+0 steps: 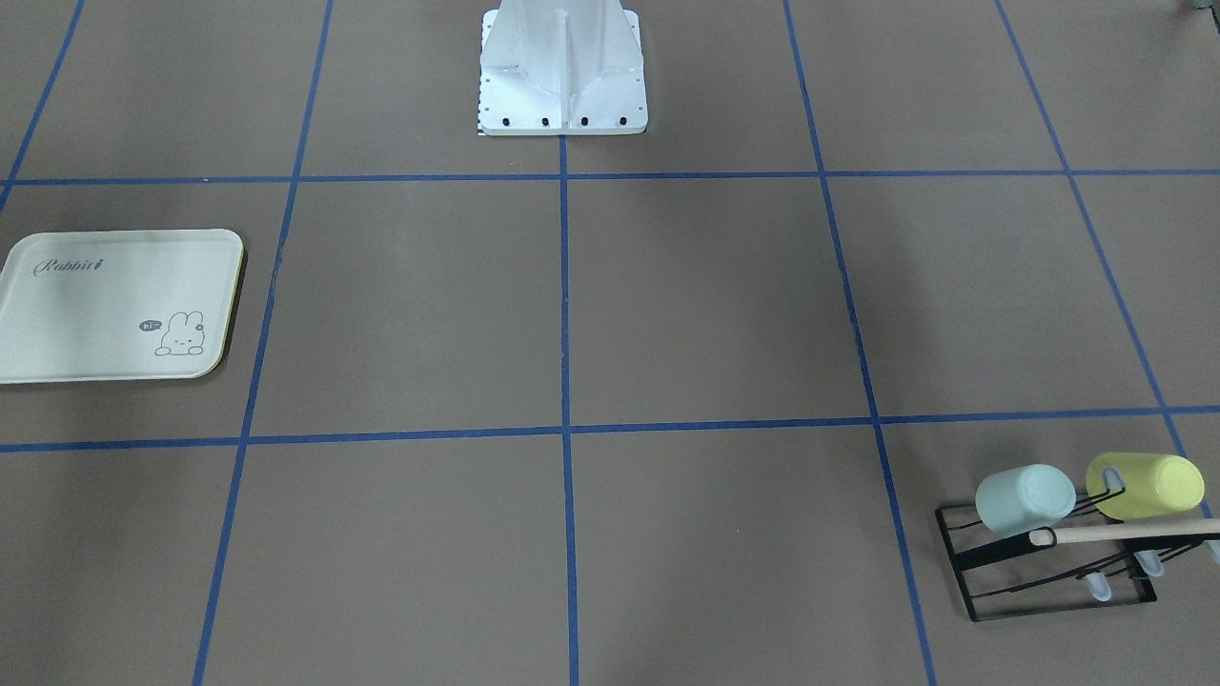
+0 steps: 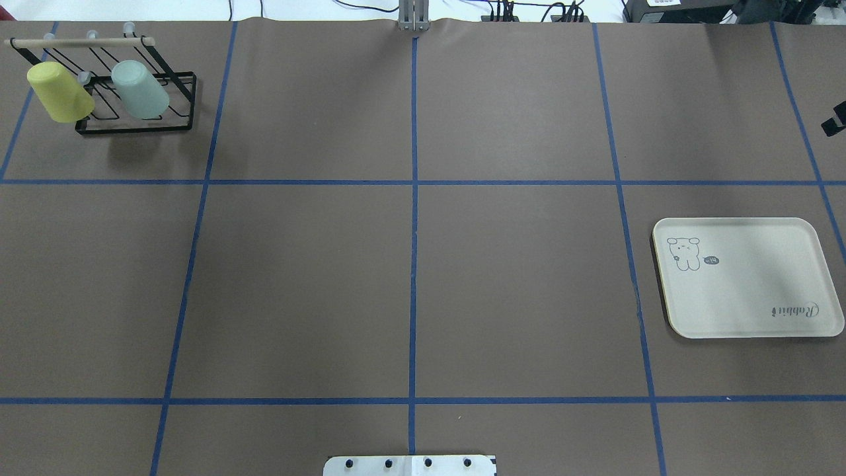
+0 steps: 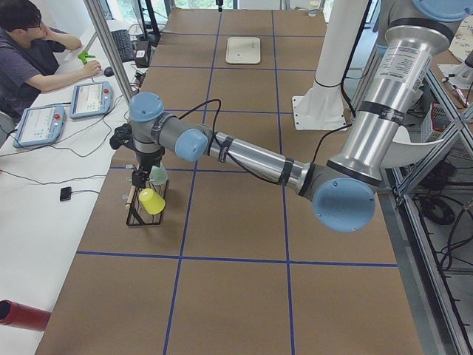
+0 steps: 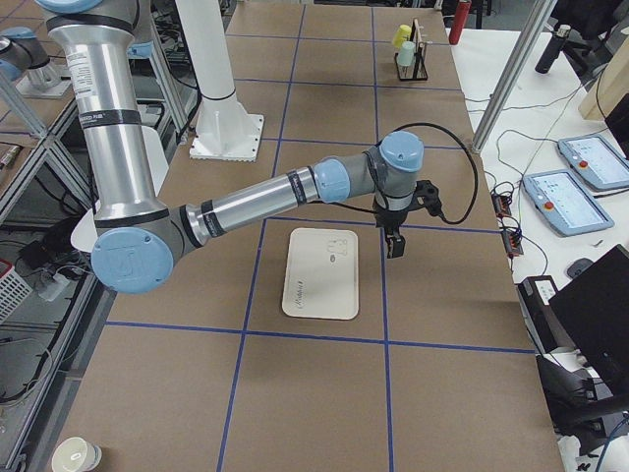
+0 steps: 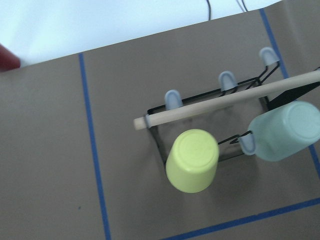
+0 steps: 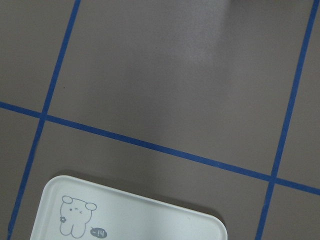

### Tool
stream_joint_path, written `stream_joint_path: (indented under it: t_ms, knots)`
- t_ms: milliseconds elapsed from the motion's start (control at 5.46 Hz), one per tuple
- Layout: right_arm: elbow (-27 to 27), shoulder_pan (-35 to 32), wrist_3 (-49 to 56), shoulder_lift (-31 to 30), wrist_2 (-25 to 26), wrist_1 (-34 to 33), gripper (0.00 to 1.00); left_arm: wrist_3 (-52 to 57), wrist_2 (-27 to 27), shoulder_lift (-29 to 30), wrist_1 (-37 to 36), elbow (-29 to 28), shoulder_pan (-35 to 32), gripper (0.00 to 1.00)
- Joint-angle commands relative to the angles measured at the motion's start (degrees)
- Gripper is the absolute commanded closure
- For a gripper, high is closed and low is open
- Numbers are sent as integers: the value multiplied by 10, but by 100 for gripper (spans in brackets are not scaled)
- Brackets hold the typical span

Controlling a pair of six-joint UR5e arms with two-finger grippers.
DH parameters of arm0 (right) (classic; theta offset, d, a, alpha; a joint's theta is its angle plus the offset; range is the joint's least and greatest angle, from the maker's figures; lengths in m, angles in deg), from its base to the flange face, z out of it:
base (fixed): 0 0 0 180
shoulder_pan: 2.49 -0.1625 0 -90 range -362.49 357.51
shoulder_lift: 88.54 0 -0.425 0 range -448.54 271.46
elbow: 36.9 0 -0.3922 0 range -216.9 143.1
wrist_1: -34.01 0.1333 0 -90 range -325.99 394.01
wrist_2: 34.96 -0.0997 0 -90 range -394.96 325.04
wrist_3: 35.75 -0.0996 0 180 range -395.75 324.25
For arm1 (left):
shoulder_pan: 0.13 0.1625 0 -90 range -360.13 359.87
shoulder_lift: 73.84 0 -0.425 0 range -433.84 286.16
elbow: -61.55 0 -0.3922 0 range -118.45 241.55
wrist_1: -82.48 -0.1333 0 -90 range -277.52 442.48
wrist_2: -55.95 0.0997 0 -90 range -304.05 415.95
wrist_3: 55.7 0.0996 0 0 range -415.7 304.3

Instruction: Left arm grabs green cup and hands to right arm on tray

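Left gripper over rack, wide open; centre on green cup, clear of yellow cup, dowel; right gripper likewise wide open

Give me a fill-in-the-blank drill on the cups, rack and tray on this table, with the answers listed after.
The number of cups hanging on the black wire rack is ____.
The other cup, beside the green cup, is ____ in colour.
The script word printed on the tray reads ____.
The number of cups on the tray is ____.
Missing words: two; yellow; Rabbit; zero.
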Motion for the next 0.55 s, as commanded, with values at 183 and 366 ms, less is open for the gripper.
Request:
stream_joint_path:
  t_ms: [183, 366]
  knots:
    - [-24, 8, -2, 2, 1, 38, 0, -161, 118, 119, 19, -99, 97, 0]
    - [-30, 8, -2, 0, 1, 44, 0, -189, 143, 144, 17, -128, 125, 0]
